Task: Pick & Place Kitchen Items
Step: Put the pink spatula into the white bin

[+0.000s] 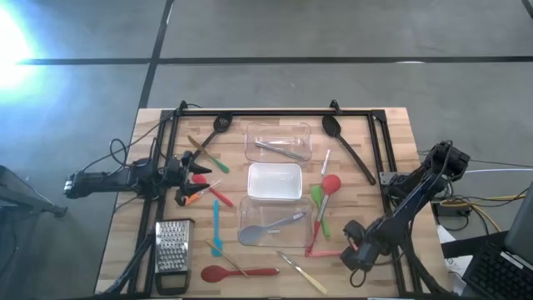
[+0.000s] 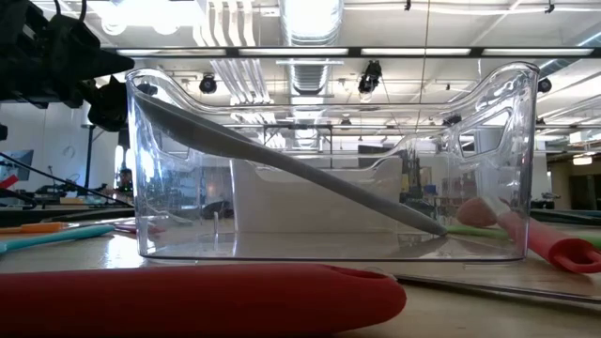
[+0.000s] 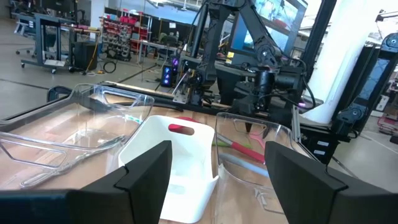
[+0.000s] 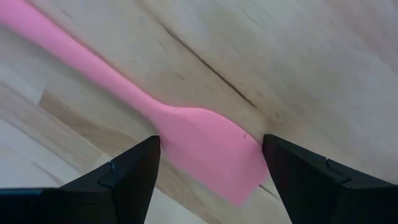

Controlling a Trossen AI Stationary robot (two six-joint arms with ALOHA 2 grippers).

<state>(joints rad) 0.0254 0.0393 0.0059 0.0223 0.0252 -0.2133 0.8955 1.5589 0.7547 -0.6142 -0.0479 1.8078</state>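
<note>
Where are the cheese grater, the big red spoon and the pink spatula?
Box grater [image 1: 172, 247], high view, on its steel face.
Red spoon [image 1: 218, 273], high view, on its bowl.
Pink spatula [image 4: 205, 148], right wrist view, on its blade.

right pincer [image 4: 210, 163] spread wide, pointing down at the table; left pincer [image 3: 217, 168] spread, held level.

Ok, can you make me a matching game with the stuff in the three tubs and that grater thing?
Things:
1. metal tongs
2. grey spoon
3. box grater
4. pink spatula

Places:
A. between the right gripper's open fingers
B. in the far clear tub
C. on the table's near left part
D. in the near clear tub

Pairs: 1-B, 2-D, 3-C, 4-A
</note>
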